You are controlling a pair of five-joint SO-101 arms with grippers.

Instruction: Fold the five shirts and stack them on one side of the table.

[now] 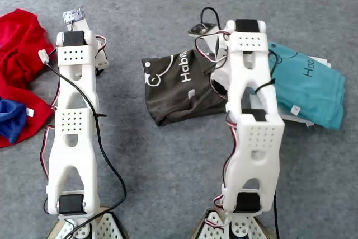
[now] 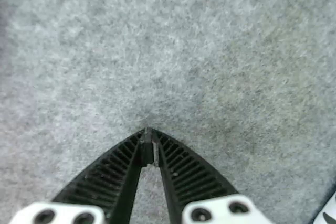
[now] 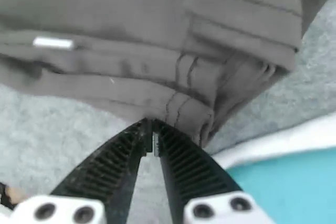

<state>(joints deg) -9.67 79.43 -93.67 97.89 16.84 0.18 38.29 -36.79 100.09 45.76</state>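
Observation:
A dark shirt lies folded mid-table, its hem close up in the right wrist view. To its right, a teal shirt rests on a white one. A red shirt lies crumpled at the left edge with a blue shirt on it. My right gripper is shut, its tips at the dark shirt's hem with no cloth seen between them; white and teal cloth lie beside it. My left gripper is shut over bare grey felt.
Both white arms lie folded along the table, the left arm beside the red shirt and the right arm between the dark and teal shirts. A small metal part and a black cable lie at the back. Grey felt covers the table.

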